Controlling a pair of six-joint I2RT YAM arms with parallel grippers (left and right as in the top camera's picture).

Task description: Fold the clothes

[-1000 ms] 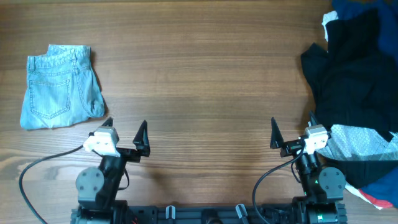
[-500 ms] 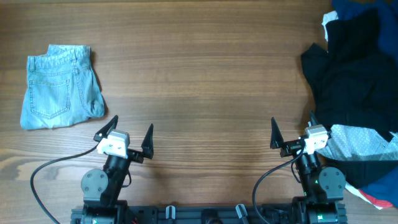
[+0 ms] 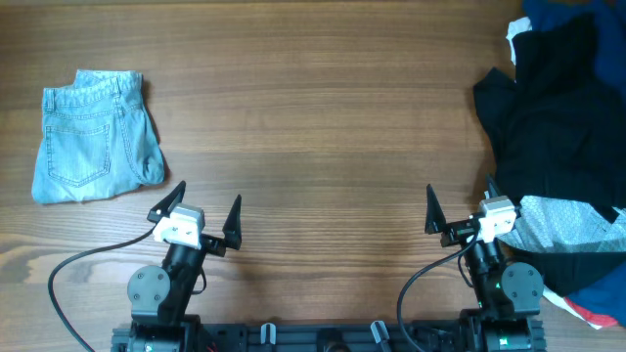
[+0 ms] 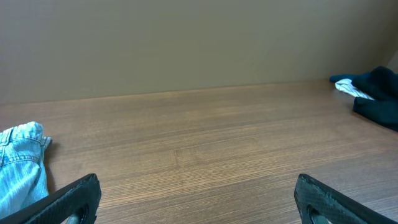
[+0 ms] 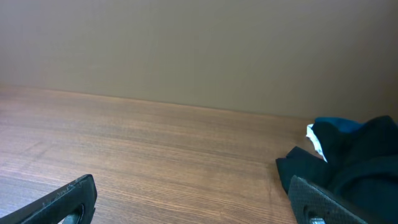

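The jeans [image 3: 93, 137] lie folded into a compact bundle, ahead of the left claw [image 3: 207, 198] and off to its left, apart from it. Their long axis runs away from the robot, leaning a little to the right at the far end. The waistband, with its belt loops, is the far end; the folded end is nearest the claw. A stitched back pocket faces up. In the left wrist view only a pale denim edge shows, low at the left, just beyond the left finger [image 4: 71, 199].

The left claw stands wide apart and holds nothing, with bare wood between its fingers. The right claw [image 3: 459, 200] is likewise wide apart and empty. Its right finger stands at the edge of a black garment [image 3: 548, 117] heaped ahead of it and to its right; whether it touches the cloth I cannot tell. A blue cloth [image 3: 544, 14] pokes out at the far end of that heap, and a white patterned cloth [image 3: 567, 223] lies just to the right of the right claw.

The surface [image 3: 323, 108] is brown wood, its grain running left to right, bare between the two claws and well ahead of them. A black cable [image 3: 59, 276] loops in the air from the left claw. Beyond the far edge, both wrist views show a plain tan wall [image 4: 186, 43].
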